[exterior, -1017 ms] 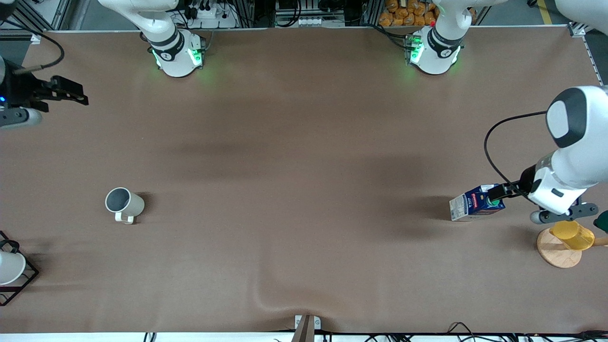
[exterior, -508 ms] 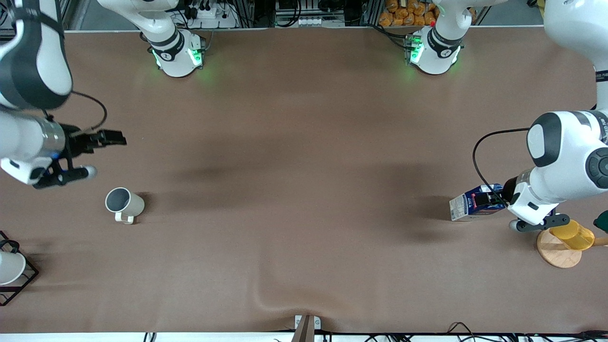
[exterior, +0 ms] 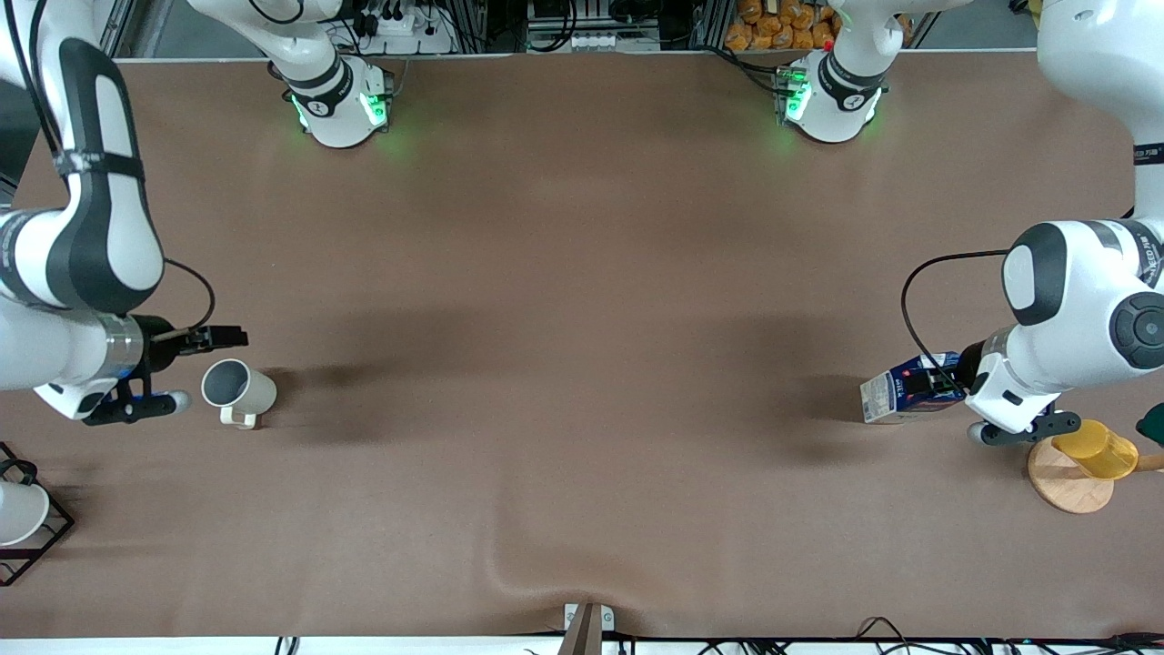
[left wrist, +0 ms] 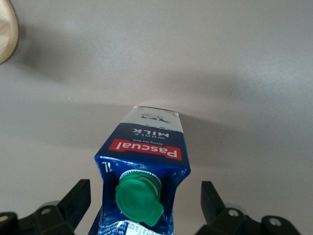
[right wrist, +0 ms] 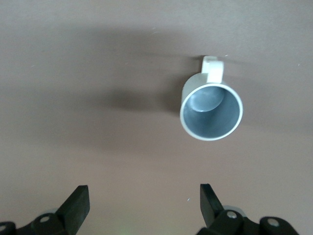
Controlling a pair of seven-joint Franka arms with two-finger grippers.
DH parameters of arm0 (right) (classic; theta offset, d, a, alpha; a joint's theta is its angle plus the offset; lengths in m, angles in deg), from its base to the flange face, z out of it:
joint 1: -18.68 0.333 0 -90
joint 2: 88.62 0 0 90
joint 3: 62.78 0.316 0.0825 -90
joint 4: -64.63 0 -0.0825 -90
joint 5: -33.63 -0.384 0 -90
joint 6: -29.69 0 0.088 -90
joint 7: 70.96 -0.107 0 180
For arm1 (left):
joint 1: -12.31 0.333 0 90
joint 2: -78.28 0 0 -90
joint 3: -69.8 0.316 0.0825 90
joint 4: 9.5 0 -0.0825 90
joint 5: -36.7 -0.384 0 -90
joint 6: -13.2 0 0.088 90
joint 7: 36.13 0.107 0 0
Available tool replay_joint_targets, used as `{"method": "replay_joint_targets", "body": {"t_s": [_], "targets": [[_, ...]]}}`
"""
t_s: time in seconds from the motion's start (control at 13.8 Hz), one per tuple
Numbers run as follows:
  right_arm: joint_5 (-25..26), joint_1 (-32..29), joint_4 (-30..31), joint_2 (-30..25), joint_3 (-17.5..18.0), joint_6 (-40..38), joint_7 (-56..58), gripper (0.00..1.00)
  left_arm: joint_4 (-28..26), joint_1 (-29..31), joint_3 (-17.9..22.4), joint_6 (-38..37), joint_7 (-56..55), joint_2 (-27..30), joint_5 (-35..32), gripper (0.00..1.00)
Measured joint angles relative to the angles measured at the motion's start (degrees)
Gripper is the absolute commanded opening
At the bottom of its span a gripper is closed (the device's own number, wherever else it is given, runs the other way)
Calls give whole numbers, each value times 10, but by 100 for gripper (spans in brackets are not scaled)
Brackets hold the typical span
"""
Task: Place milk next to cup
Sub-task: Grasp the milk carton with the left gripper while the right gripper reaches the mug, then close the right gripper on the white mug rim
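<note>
**Inspector:** Starting with the largest item. What is the table (exterior: 582,273) carrying?

**Assistant:** The brown cloth is lying bare between two groups of things. The milk carton (exterior: 905,389) is sitting near the left arm's end, and the cream-white mug (exterior: 238,390) is standing upright near the right arm's end, handle turned toward the front camera. The two are well apart, on roughly the same line across the table.

**Inspector:** Which arm is nearer the carton?

**Assistant:** The left one. The left gripper (left wrist: 144,203) is straddling the capped top, fingers spread wide with a gap on either side, gripping nothing. In the left wrist view the green cap (left wrist: 141,200) is sitting between the fingers and the carton's long axis is running straight away from the gripper, the body appearing to tilt toward the mug's end.

**Inspector:** And the other arm?

**Assistant:** The right gripper (right wrist: 142,203) is hovering just beside the mug, fingers wide apart and empty. The mug's open mouth is showing ahead of it.

**Inspector:** Anything in the way?

**Assistant:** The yellow cup (exterior: 1096,450) on a round-based wooden mug stand is hanging just beside the left gripper, nearer the front camera. A white cup in a black wire frame (exterior: 23,523) is sitting at the right arm's corner. My judgement: the cloth between carton and mug is unobstructed, but the carry is long and the right gripper is crowding the spot beside the mug.
</note>
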Motion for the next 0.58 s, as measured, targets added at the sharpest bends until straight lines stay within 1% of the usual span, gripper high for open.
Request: {"method": "replay_joint_targets", "body": {"t_s": [0.15, 0.29, 0.36, 0.44, 0.58], "targets": [[7, -5, -1, 14, 0, 16, 32, 100, -1, 2, 0, 0, 1, 0, 0, 68], [23, -8, -2, 30, 0, 75, 102, 100, -2, 4, 0, 0, 10, 0, 0, 60], [30, -11, -2, 42, -1, 104, 139, 100, -2, 5, 0, 0, 11, 0, 0, 59], [34, -17, -2, 52, -2, 124, 171, 100, -3, 6, 0, 0, 12, 0, 0, 55], [35, -33, -2, 67, -3, 139, 209, 100, -4, 5, 0, 0, 12, 0, 0, 46]]}}
